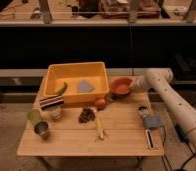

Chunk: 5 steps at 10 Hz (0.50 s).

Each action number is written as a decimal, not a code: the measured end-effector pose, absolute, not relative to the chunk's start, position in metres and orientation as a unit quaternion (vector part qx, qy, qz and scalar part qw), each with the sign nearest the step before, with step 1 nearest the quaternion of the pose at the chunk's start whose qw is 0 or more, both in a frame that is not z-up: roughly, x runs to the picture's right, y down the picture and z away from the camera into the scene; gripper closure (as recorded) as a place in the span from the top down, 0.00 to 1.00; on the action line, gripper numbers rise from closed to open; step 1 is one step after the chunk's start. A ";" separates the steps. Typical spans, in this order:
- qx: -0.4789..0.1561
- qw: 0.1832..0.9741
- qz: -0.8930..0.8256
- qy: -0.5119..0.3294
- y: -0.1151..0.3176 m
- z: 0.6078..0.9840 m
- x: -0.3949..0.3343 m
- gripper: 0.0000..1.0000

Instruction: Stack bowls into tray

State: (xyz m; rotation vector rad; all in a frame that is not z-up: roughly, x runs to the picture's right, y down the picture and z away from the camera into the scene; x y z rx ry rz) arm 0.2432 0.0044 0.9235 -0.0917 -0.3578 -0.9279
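Note:
The yellow-orange tray (76,66) stands at the back left of the wooden table. The orange-red bowl (122,87) is just right of the tray, outside it, low over the table. My gripper (134,85) is at the bowl's right rim and shut on it, with the white arm reaching in from the right. The dark brown bowl does not show on its own; there is only a dark patch under the orange-red bowl, and I cannot tell what it is.
In the tray lie a grey-blue cloth (84,86) and a green item (61,89). On the table are a striped item (52,102), a green cup (33,116), a metal cup (41,129), an orange fruit (100,103), a dark cluster (86,115) and a blue object (151,120).

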 end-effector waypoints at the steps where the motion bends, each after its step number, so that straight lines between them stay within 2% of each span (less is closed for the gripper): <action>1: -0.050 0.876 -0.451 -0.165 0.007 0.925 0.246 0.80; 5: -0.068 0.859 -0.486 -0.147 0.008 0.926 0.241 0.80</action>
